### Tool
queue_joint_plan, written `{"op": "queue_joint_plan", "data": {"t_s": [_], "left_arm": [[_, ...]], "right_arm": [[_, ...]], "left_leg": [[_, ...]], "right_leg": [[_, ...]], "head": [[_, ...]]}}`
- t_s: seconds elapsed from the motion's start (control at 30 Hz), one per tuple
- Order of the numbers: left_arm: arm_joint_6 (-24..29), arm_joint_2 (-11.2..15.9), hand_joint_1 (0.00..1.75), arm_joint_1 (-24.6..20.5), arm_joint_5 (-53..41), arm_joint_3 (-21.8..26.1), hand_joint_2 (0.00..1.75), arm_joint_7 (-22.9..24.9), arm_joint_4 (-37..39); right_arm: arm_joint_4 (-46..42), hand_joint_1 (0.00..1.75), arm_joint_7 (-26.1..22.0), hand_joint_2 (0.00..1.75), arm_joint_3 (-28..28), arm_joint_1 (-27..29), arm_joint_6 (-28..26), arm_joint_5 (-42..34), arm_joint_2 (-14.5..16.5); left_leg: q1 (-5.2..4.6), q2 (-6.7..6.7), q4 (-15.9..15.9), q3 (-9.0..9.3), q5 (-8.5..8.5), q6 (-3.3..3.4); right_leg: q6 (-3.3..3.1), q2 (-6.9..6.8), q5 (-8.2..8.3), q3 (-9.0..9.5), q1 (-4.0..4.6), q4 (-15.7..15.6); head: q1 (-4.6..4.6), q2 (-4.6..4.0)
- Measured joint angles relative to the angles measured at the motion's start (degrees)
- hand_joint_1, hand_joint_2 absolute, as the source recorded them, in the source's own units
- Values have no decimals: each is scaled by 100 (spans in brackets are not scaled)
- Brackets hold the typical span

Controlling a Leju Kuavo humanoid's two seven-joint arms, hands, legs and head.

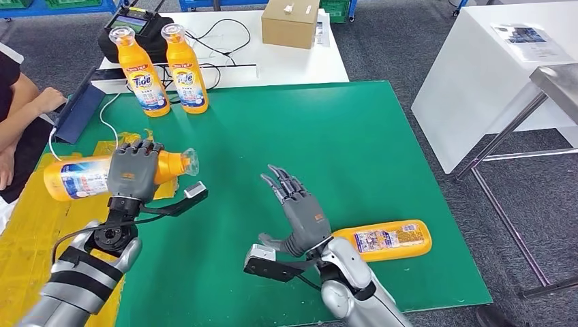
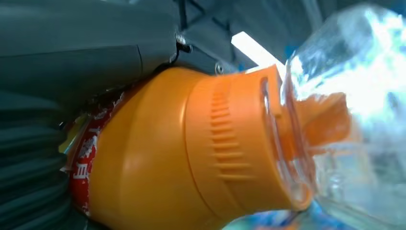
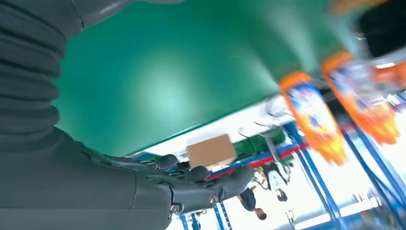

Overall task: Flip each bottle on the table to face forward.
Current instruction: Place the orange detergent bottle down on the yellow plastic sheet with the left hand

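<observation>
My left hand (image 1: 133,170) grips an orange Tide bottle (image 1: 75,177) lying sideways above the table's left edge, its clear cap (image 1: 189,162) pointing right. Up close the left wrist view gives that bottle's orange neck (image 2: 201,153) and clear cap (image 2: 354,110). Two more orange bottles (image 1: 141,71) (image 1: 186,68) stand upright at the back of the green mat (image 1: 272,136), labels facing me; they appear blurred (image 3: 313,115) (image 3: 364,103) in the right wrist view. Another orange bottle (image 1: 388,240) lies flat near the front right. My right hand (image 1: 300,214) hovers open just left of it, fingers (image 3: 206,177) spread.
A person's arm (image 1: 20,112) rests at the left edge beside a blue tablet (image 1: 78,109). A cardboard box (image 1: 290,22), a black device (image 1: 133,27) and cables sit on the white table behind. Yellow sheet (image 1: 27,245) covers the left front. A white table (image 1: 491,68) stands right.
</observation>
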Motion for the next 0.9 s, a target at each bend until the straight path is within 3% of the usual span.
{"op": "queue_joint_plan", "data": {"t_s": [0.2, 0.53, 0.57, 0.67, 0.7, 0.9], "left_arm": [[63, 122, 175, -291, 1, -260, 175, -109, 1477], [-124, 90, 175, -459, 76, -372, 175, -292, 2385], [-141, 77, 144, -475, 124, -353, 175, -345, 2476], [-120, 35, 13, -536, 299, -219, 175, -487, 2715], [-87, 21, 0, -552, 348, -152, 175, -517, 2780], [253, -92, 0, -505, 675, 362, 175, -808, 2918]], "right_arm": [[71, 0, 77, 175, 26, 39, 356, -11, -644], [169, 0, 254, 175, 44, 84, 609, 54, -1159], [187, 0, 255, 175, 31, 114, 635, 31, -1257], [217, 0, 312, 175, -80, 254, 654, -21, -1536], [217, 0, 360, 175, -145, 320, 655, -9, -1611], [91, 0, 746, 175, -649, 756, 725, 256, -1916]], "left_leg": [[-4, -3, 0, -9, -2, 0], [-3, -4, 0, -7, -4, -1], [-4, -9, 0, -7, -4, -1], [-5, -21, 0, -4, -4, 0], [-5, -21, 0, -2, -5, 1], [-6, -20, 0, 0, -7, 2]], "right_leg": [[1, -1, -1, -3, -3, -1], [1, -2, -2, -6, -2, -2], [1, -4, -3, -3, -2, -2], [2, -9, -4, 9, -4, -2], [2, -9, -4, 10, -4, -3], [2, -8, -4, 10, -4, -3]], "head": [[0, 0], [0, 0], [1, 0], [2, 0], [2, 0], [0, 0]]}}
